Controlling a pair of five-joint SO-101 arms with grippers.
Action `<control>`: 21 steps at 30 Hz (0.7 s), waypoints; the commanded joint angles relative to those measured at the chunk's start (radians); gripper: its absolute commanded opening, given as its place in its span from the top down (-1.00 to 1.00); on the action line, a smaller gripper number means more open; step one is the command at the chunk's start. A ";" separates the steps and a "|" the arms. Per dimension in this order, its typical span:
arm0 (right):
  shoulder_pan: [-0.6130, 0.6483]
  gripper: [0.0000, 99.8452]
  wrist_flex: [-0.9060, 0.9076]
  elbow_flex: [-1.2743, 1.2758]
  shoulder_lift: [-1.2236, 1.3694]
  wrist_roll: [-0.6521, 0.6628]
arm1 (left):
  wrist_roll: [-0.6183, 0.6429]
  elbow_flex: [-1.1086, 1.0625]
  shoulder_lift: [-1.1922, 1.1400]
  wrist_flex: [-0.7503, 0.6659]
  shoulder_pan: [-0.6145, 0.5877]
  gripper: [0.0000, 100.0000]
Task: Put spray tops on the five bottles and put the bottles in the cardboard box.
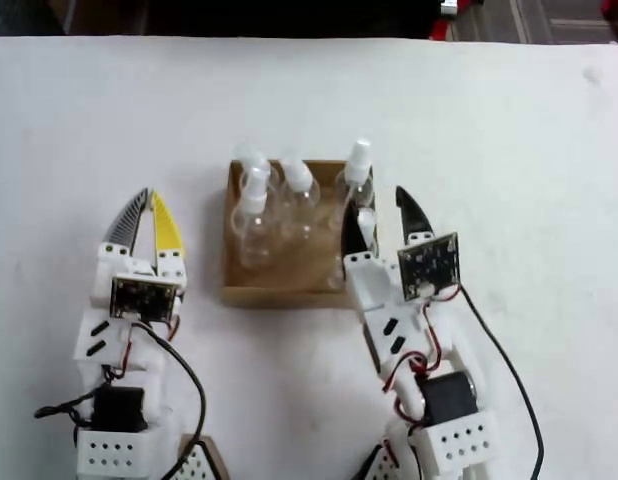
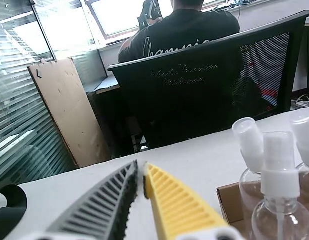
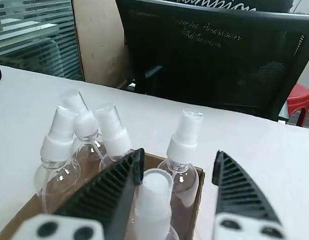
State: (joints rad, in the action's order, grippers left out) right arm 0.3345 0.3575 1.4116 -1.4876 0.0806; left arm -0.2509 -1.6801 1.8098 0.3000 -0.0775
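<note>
Here the right pincer gapes wide around a boxed bottle; the left pincer sits closed, empty.

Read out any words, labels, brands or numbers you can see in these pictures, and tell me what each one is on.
Only one word here can be quoted: "Champion", on the back of the man's black T-shirt.
Spray bottles: clear, no labels.
Cardboard box: no print on the wall that shows.
Circuit board on the right arm: any marks are too small to read.
Black mesh chair: pale script shows through its back, blurred and partly cut off.
</note>
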 commanded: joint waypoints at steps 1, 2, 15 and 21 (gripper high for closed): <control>-0.002 0.60 0.041 -0.028 -0.073 -0.005 | -0.012 0.009 0.019 -0.026 -0.007 0.96; -0.002 0.61 0.042 -0.028 -0.084 -0.005 | -0.012 0.009 0.019 -0.026 -0.007 0.96; -0.162 0.61 0.414 -0.428 -0.278 0.003 | -0.005 0.012 0.019 -0.025 -0.010 0.96; -0.223 0.61 0.638 -0.603 -0.315 0.005 | -0.005 0.044 0.019 -0.015 -0.012 0.96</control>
State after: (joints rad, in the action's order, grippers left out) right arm 0.1672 0.8746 0.9268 -1.7990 0.0806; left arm -0.2509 -1.6801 1.8098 0.3000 -0.0775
